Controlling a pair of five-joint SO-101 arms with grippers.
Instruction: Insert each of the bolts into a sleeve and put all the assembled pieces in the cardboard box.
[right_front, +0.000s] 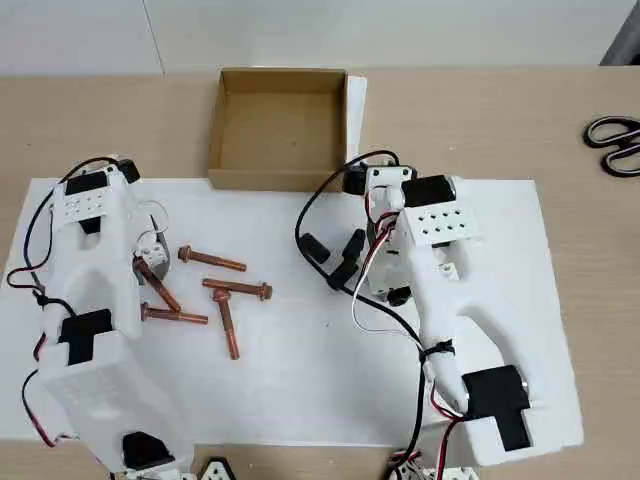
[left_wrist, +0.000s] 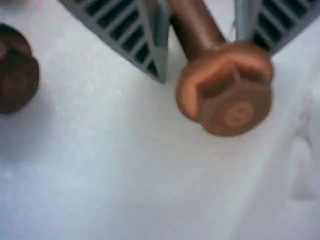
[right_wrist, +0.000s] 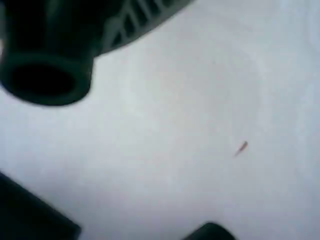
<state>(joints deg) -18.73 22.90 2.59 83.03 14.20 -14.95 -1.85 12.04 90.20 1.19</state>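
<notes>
Bolts (right_front: 238, 289) are copper-coloured with flanged hex heads, five in all, on the white sheet (right_front: 300, 400) covering the bench (right_front: 560, 100). At left, the left end effector (left_wrist: 205, 55) pinches one bolt (left_wrist: 225, 95) by its shank; the other four lie loose just right of it. One open cardboard box (right_front: 280, 178) sits behind the sheet. Black tubular sleeves (right_front: 316, 247) gather by the right arm (right_front: 440, 280), their number unclear; the right end effector (right_front: 347, 262) pinches one sleeve (right_wrist: 47, 75). One pair of scissors (right_front: 612, 145) lies far right.
</notes>
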